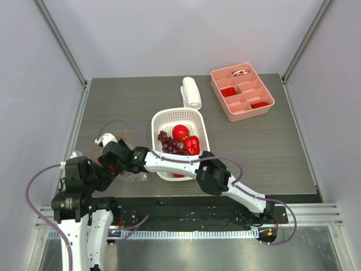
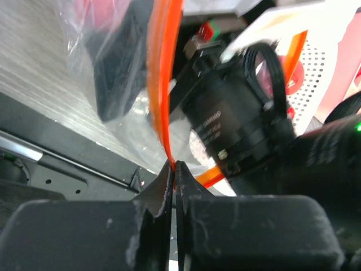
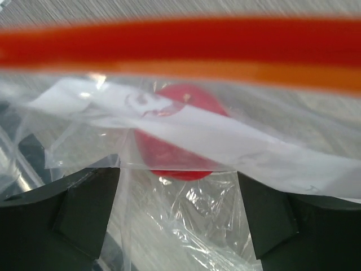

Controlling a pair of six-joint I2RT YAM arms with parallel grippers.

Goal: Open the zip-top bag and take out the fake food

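Left gripper (image 2: 175, 186), bottom centre of the left wrist view: jaws fully closed, pinching the orange zip strip (image 2: 160, 90) of the zip-top bag (image 1: 132, 176) right at the tips. It's a thin bite, so I hold firm and pull straight away from the right arm with no twist, or the strip could slide out. Right gripper (image 3: 177, 186): fingers spread wide in the lower corners of the right wrist view, gripping nothing, crinkled film between them. One red piece of fake food (image 3: 172, 149) sits mid-frame behind the film, below the strip that crosses the top of that view. I can't tell whether my fingertips are inside the mouth or pressing on the outside of the film. That needs sorting before I close, since closing on film plus fruit would just drag the bag. Plan: left holds the mouth up, right goes in under the strip, straddles the red piece and closes slowly on its widest part. It's glossy plastic and probably slippery. In the top view the bag is at lower left of the table by the near edge, with both grippers on it. Further out, at centre, the white basket (image 1: 163, 117) already holds a grape bunch (image 1: 168, 144) and red fruits (image 1: 180, 132), so I take it as the drop target, with little left in the bag. The pink tray (image 1: 221, 97) at upper right and the rolled towel (image 1: 192, 92) at the back aren't involved.
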